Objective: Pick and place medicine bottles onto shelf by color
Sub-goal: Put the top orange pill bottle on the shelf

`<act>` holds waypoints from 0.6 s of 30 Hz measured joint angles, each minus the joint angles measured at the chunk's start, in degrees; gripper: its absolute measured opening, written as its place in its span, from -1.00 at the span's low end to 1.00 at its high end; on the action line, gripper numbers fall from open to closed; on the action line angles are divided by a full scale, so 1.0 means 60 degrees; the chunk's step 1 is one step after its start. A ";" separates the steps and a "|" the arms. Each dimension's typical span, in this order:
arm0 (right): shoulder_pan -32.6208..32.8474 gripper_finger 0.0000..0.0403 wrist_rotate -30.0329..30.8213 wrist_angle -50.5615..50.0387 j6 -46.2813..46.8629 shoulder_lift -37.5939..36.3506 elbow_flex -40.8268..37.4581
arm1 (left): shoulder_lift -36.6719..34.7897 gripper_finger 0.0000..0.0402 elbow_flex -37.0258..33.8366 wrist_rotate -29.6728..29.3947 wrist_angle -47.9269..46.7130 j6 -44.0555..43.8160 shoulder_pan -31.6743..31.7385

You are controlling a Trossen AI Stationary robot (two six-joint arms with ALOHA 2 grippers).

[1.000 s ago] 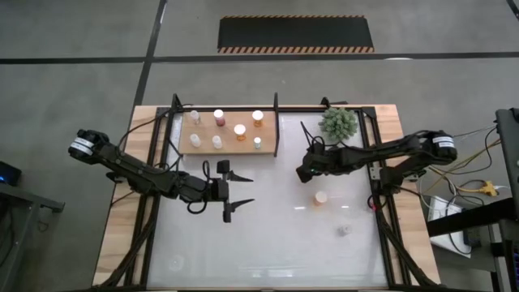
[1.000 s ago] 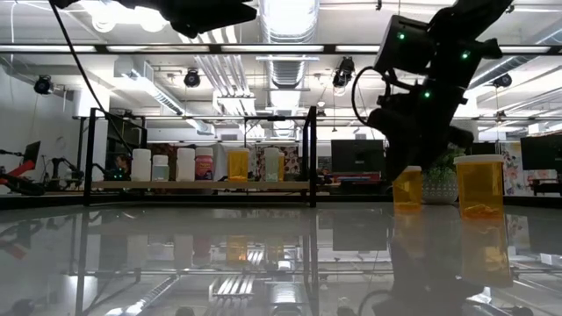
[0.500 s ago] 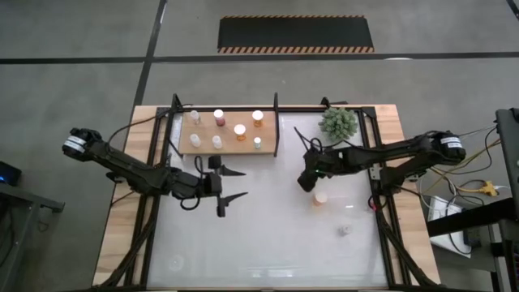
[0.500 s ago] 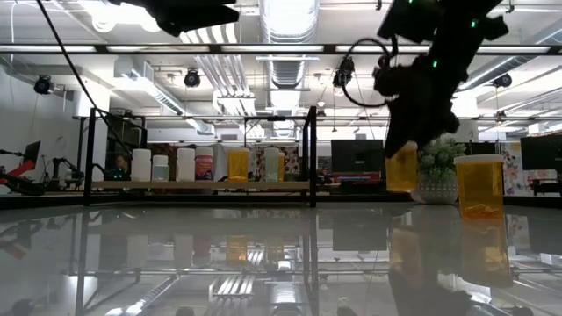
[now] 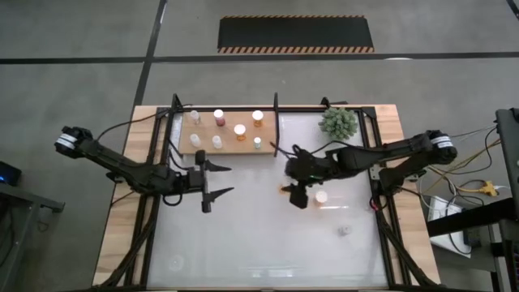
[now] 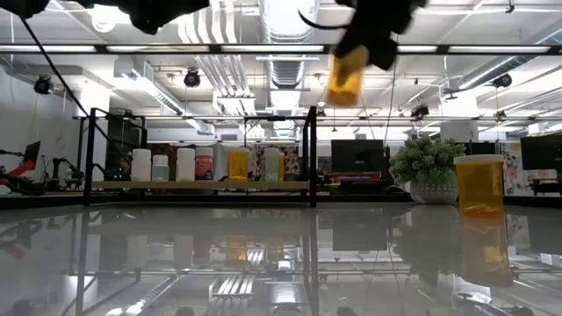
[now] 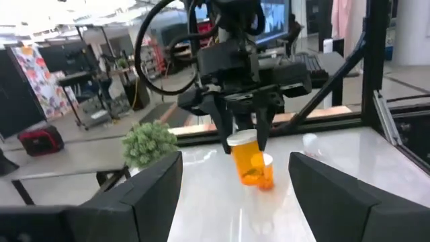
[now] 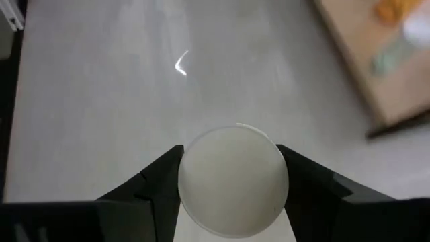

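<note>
Carrying an orange bottle [image 7: 244, 156] in my right gripper [image 5: 297, 191], fingers pinching its cap, lifted above the table between the arms; the shelf [image 5: 268, 148] already holds seven bottles [image 5: 218, 118]; an orange one [image 5: 321, 197] and a small white one [image 5: 344, 230] remain on the table; my left gripper [image 5: 212, 178] waits nearby, fingers spread, empty.

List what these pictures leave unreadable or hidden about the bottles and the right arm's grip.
- Held orange bottle: high view, hidden under the right gripper; right wrist view shows only its pale cap.
- Right gripper: low view, blurred and cut by the top edge.
- Small object on the white tabletop: high view, too small to identify.
- Bottles on the shelf: labels too small in every view.
- Left gripper: open, empty.
</note>
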 joint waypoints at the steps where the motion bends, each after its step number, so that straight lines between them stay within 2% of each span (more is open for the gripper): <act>1: -0.0052 -0.02 -0.0014 -0.0098 -0.0300 0.0217 0.0367 | -0.0094 0.27 -0.0035 -0.0038 0.0070 0.0049 0.0000; 11: -0.0883 -0.02 -0.0007 -0.1212 -0.2663 0.3217 0.4494 | -0.1687 0.27 -0.0237 -0.0062 0.0103 -0.0046 -0.0007; 18: -0.1677 -0.02 0.0008 -0.1190 -0.3552 0.4855 0.6345 | -0.2583 0.27 -0.0993 -0.0044 0.0644 -0.0294 -0.0006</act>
